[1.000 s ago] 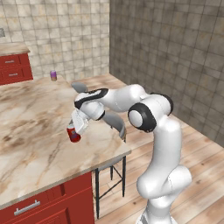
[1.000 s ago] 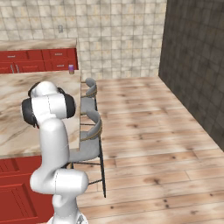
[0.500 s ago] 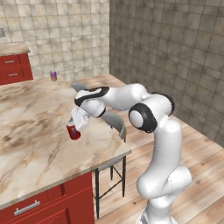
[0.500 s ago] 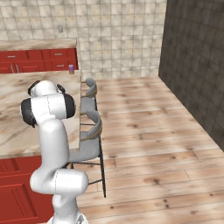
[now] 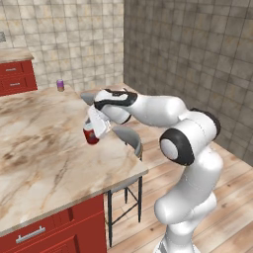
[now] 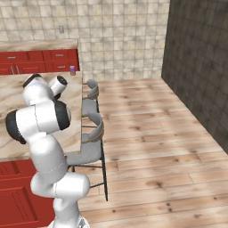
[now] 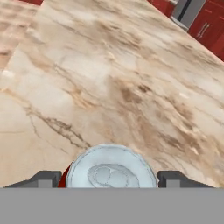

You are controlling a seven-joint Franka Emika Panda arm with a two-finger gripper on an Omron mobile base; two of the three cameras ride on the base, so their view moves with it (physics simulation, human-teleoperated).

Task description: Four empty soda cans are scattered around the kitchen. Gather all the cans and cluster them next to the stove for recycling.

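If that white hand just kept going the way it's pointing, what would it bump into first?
The red soda can, most likely. The hand points down at the marbled countertop, and the can's silvery top sits right between its fingertips. Whether they already touch it, I cannot tell.

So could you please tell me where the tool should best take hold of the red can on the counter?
Grip the red can across its round side wall, coming down from above. It stands upright on the counter, silvery top facing the tool, whose fingers flank it.
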